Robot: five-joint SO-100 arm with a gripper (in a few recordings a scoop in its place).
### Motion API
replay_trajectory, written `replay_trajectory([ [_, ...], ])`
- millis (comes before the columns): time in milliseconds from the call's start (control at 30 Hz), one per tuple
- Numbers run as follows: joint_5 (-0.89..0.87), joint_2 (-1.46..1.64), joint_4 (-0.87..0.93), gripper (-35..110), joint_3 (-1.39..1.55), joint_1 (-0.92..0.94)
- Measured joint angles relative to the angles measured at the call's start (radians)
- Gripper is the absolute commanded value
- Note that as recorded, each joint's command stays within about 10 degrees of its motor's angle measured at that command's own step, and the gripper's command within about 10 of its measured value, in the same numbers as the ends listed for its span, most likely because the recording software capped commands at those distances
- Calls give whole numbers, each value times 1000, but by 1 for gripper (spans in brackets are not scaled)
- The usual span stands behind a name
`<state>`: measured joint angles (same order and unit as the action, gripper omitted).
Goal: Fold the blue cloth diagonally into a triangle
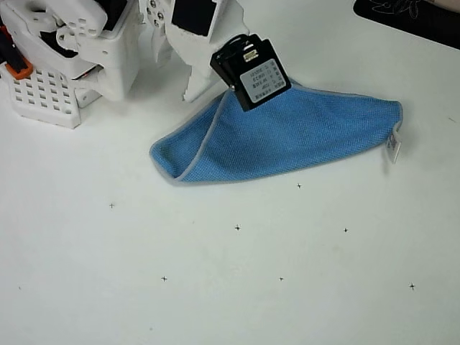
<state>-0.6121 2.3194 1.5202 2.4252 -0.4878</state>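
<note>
Blue cloth (287,140) already triangular near worktop's (230,287) far edge; end effector (231,90) beside apex, grip unclear. Next: retreat.

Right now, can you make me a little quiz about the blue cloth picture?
1. True or false: the blue cloth lies folded over on the table.
2. Where is the cloth's small white tag? A) right end B) left end C) middle
3. What colour is the cloth's stitched border?

Key: 1 true. 2 A, in the overhead view. 3 pale grey.
</note>
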Motion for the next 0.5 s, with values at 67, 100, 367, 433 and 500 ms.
replay_trajectory([
  [67, 21, 31, 0, 31, 28, 15],
  [100, 32, 46, -11, 31, 38, 28],
  [367, 107, 175, -28, 31, 137, 107],
  [433, 129, 193, -35, 31, 146, 126],
  [500, 143, 201, -35, 31, 146, 133],
])
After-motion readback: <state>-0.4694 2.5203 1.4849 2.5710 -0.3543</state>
